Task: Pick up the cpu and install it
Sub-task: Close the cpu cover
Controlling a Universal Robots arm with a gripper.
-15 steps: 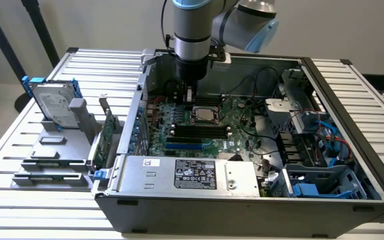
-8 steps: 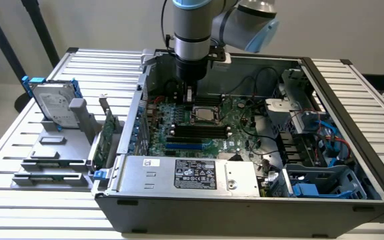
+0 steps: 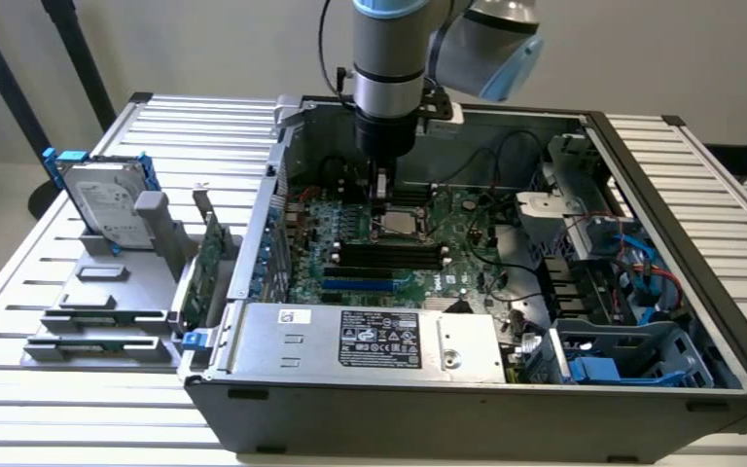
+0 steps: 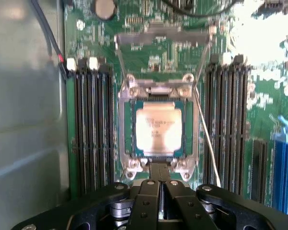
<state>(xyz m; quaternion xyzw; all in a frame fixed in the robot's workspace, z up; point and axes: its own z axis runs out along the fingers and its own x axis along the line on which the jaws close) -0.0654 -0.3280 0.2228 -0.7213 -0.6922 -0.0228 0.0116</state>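
Note:
The cpu [image 4: 158, 130], a small square chip with a pale silver top, lies flat inside the metal-framed socket [image 4: 126, 125] on the green motherboard [image 4: 158, 57]. The socket's load plate [image 4: 163, 39] is swung up and back. My gripper [image 4: 159, 175] is shut, its two black fingers pressed together just off the socket's edge, with nothing between them. In the exterior view the gripper [image 3: 380, 193] hangs inside the open computer case [image 3: 685, 195], just above the socket and the cpu [image 3: 400, 226].
Rows of dark memory slots [image 4: 89, 129] flank the socket on both sides. A silver hard drive with blue rails [image 3: 101, 202] stands in a grey holder on the slatted table at the exterior view's left. The power supply [image 3: 367, 341] fills the case's near side. Cables and drive bays [image 3: 607, 253] sit at the right.

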